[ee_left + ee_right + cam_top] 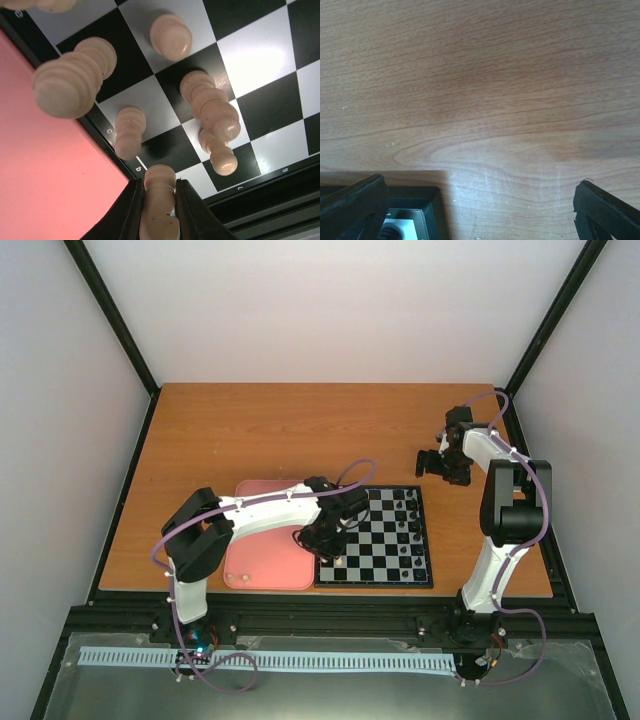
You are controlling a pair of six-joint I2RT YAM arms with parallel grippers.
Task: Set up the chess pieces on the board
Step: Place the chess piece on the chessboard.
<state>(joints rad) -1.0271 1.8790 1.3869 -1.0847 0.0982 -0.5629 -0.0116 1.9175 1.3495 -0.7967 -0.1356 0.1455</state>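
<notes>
Clamped between the fingers [127, 215] of my left gripper [159, 189] was one cream knight [160, 220]. The jaws were closed tight on its sides, and its round base poked out past my fingertips. Whether its base touched anything, I could not tell. Right ahead of those fingertips ran the black border of the board [260, 65], with the letter b printed just beside the knight's base. Further cream chess pieces [172, 35] stood on squares beyond my fingertips: one close ahead, two a little to one side, the rest farther out. To the other side of my fingers lay the pink tray [45, 175], just beside the board's border. Black pieces [405, 510] lined the side of the board farthest from my left fingers.

My right gripper [480, 202] hung over the bare wooden table [480, 75], well apart from the left one, its jaws spread wide with nothing between them. A corner of the board sat just beside one of its fingers.
</notes>
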